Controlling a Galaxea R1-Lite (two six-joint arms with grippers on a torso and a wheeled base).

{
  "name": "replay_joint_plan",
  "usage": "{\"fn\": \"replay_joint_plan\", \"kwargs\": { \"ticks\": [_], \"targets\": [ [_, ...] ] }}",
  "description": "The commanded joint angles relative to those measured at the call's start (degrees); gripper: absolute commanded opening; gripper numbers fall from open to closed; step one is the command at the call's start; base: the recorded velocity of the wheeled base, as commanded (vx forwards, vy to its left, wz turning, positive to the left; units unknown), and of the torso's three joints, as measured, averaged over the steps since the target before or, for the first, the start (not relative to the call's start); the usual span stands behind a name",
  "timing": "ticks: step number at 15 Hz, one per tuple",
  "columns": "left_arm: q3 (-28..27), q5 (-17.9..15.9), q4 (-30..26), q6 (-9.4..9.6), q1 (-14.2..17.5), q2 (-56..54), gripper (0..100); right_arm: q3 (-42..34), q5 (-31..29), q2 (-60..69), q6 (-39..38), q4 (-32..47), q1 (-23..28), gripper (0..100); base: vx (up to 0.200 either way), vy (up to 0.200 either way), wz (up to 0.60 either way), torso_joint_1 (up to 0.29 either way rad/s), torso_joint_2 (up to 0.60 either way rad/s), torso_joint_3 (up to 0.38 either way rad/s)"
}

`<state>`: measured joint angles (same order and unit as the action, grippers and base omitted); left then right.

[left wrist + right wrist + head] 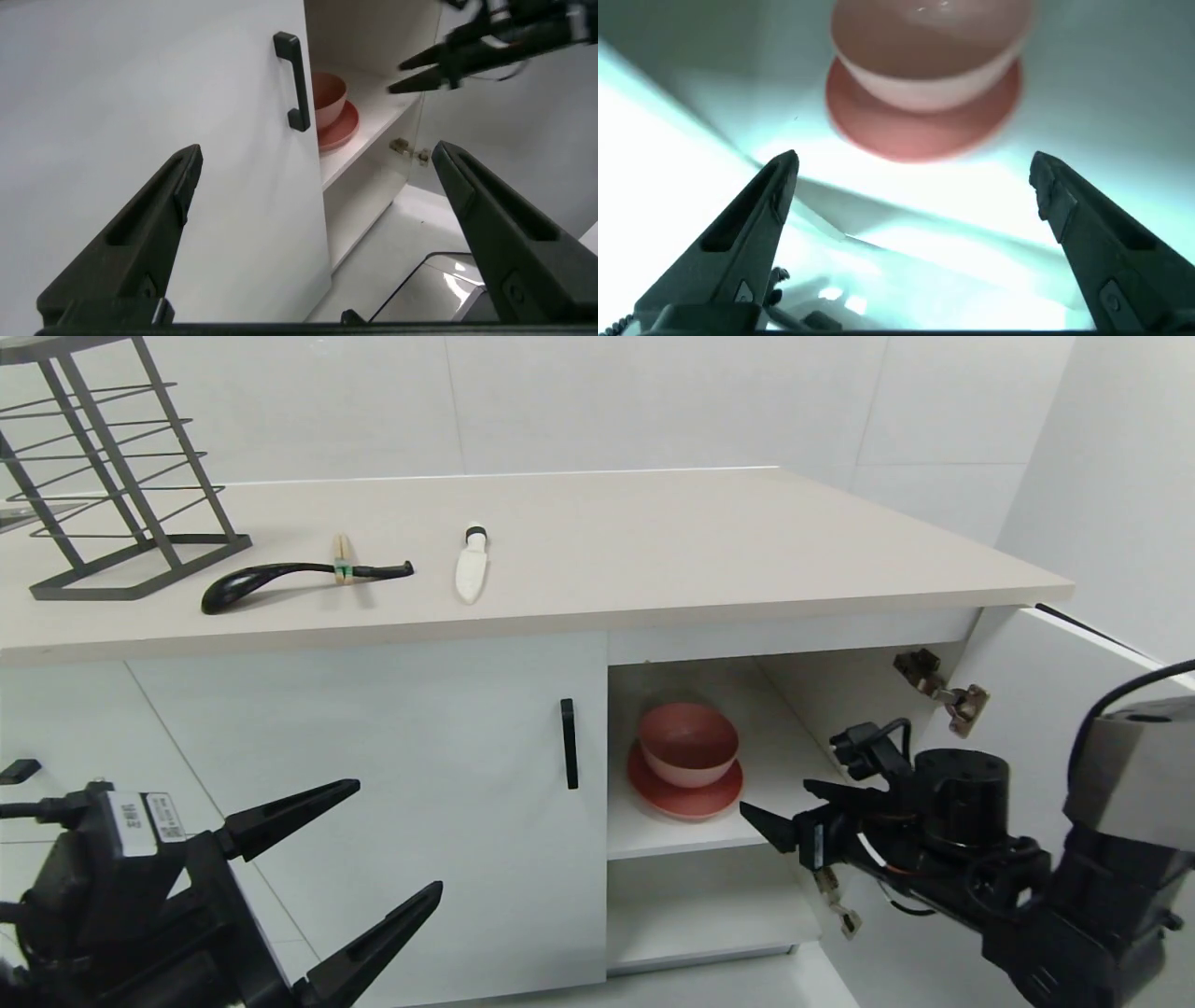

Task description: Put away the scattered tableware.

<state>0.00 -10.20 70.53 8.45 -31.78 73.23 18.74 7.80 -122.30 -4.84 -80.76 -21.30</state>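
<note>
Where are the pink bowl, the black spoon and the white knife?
Pink bowl (689, 733): head view, inner wall.
Black spoon (231, 591): head view, its scoop.
White knife (471, 574): head view, its blade.

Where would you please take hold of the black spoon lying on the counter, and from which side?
Take the black spoon by its slim handle, between the bowl end and the chopsticks lying across it, coming straight down from above. It lies flat on the counter, so a pinch across the narrow handle probably works best.
</note>
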Motion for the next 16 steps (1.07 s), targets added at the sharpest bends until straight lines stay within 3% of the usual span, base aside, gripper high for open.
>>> {"fn": "replay_joint_plan", "kwargs": {
  "ticks": [1,5,8,11,14,16],
  "targets": [
    [0.0,0.0,0.0,-0.01,0.0,0.7,100,-15.5,-1.5,13.5,1.1,-9.2,-0.2,100,0.0,0.0,0.0,0.0,0.0,0.0],
    [0.0,0.0,-0.3,0.08,-0.6,2.4,100,-18.7,-1.6,25.9,1.2,-9.2,-0.7,100,0.0,0.0,0.0,0.0,0.0,0.0],
    [0.0,0.1,-0.2,0.08,-1.1,2.6,100,-18.7,-5.2,37.3,1.2,-9.2,-0.1,100,0.0,0.0,0.0,0.0,0.0,0.0],
    [0.0,0.5,-1.3,-0.27,-0.3,0.0,100,-18.6,-4.8,47.7,2.6,-4.2,0.3,100,0.0,0.0,0.0,0.0,0.0,0.0],
    [0.0,4.3,-12.8,-1.68,4.5,-18.2,100,-14.4,-3.7,61.0,3.5,3.1,1.3,100,0.0,0.0,0.0,0.0,0.0,0.0],
    [0.0,5.3,-30.2,-4.05,8.8,-38.0,100,-8.3,1.8,71.8,3.8,15.6,5.8,100,0.0,0.0,0.0,0.0,0.0,0.0]
  ]
}}
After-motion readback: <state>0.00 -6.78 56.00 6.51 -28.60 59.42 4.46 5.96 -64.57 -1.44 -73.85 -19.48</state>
